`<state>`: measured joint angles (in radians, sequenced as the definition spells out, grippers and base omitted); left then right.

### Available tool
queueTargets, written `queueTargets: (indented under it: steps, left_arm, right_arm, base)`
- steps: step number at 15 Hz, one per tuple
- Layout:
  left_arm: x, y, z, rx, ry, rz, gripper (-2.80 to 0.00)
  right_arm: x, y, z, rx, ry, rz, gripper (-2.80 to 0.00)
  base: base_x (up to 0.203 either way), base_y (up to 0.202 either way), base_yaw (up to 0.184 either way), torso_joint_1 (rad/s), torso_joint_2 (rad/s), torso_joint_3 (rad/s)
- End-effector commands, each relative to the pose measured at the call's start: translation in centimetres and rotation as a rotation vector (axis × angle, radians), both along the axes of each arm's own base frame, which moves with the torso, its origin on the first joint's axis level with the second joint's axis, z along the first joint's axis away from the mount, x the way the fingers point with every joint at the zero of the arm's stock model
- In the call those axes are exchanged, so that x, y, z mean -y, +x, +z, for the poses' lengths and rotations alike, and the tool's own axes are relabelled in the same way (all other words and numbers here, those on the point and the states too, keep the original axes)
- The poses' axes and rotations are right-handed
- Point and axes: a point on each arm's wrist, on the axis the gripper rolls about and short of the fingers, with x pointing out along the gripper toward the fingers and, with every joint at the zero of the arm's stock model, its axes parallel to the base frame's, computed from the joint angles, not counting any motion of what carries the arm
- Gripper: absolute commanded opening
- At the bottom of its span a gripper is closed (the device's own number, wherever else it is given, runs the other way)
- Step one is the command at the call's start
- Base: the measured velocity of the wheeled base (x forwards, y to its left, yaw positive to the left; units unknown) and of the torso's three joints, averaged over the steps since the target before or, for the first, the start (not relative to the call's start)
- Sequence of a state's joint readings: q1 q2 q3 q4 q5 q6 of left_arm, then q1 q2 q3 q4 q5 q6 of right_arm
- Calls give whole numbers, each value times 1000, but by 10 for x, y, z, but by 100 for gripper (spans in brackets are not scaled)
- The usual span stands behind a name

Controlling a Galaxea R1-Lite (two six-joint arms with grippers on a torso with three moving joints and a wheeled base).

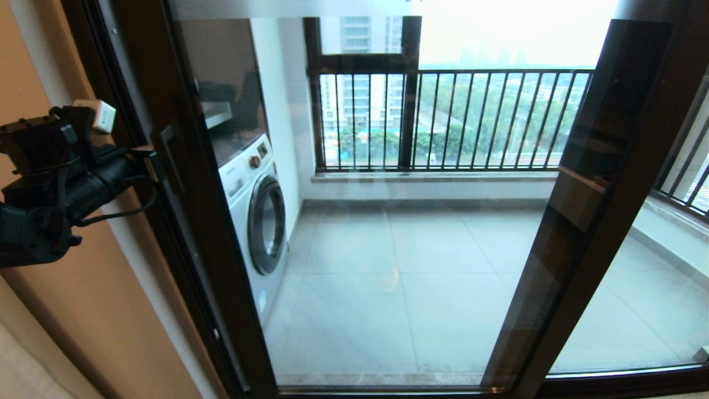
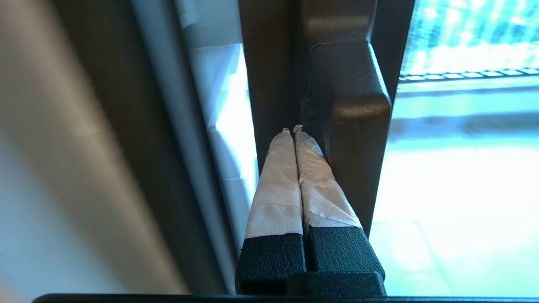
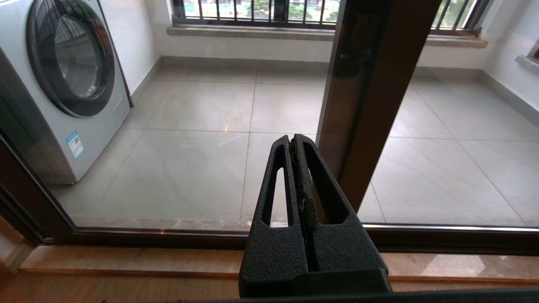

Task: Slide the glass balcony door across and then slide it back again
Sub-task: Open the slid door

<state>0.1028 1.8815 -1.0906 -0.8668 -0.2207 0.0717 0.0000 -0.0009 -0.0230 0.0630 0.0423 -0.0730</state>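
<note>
The glass balcony door (image 1: 399,249) fills the head view, and its dark brown left upright carries a dark bar handle (image 1: 168,158). My left gripper (image 1: 152,163) reaches in from the left at handle height. In the left wrist view the left gripper (image 2: 293,129) is shut, its tape-wrapped fingers (image 2: 278,185) pressed together with nothing between them. Their tips rest against the door upright (image 2: 269,84) right beside the handle (image 2: 353,109). A narrow bright strip shows between that upright and the jamb. My right gripper (image 3: 292,141) is shut and empty, low before the door's right upright (image 3: 370,84); it is out of the head view.
A white washing machine (image 1: 257,210) stands behind the glass at left. A dark window with vertical railing bars (image 1: 454,116) closes the balcony's far side. A second dark-framed pane (image 1: 653,288) lies to the right. A tan wall (image 1: 83,310) flanks the door on the left. The bottom rail (image 3: 168,235) meets a wooden threshold (image 3: 126,261).
</note>
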Motion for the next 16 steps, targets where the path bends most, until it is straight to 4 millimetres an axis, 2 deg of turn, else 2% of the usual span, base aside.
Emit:
queueTargets:
  steps: [1,7,11,16]
  left_arm:
    - [-2,-4,4,16,3,18,-280]
    - [31,-1,9,32,4,-71,-280]
    - [49,10,19,70,4,-105,-280]
    - [60,24,15,43,0,-100,-280]
  right_arm:
    - [0,0,0,-1,-1,1,-280]
    - [0,0,0,-1,-1,1,-280]
    - [0,0,0,-1,-1,1,-280]
    - [0,0,0,-1,-1,1,-280]
  base:
    - [0,0,0,0,0,0]
    - [0,0,0,0,0,0]
    - [0,0,0,0,0,0]
    - [0,0,0,0,0,0]
